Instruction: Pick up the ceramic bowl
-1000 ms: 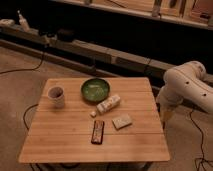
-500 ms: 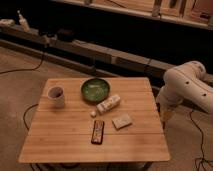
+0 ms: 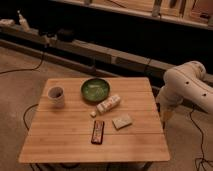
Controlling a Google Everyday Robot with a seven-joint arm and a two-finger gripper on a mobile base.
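The ceramic bowl (image 3: 95, 89) sits at 12 o'clock on the bench (image 3: 75, 142). The gripper (image 3: 167, 114) hangs at 3 o'clock, beside the bench; its state I cannot tell.

**Ceramic bowl on the table, gripper off to one side**

The ceramic bowl (image 3: 95, 89) sits upright towards the far edge of the wooden table (image 3: 60, 137). A white mug (image 3: 56, 96) stands to its left. A white bottle (image 3: 109, 104) lies just in front of the bowl, with a dark bar (image 3: 98, 132) and a pale packet (image 3: 122, 121) nearer the camera. The gripper (image 3: 166, 113) hangs well to the bowl's right, beside the table's edge.
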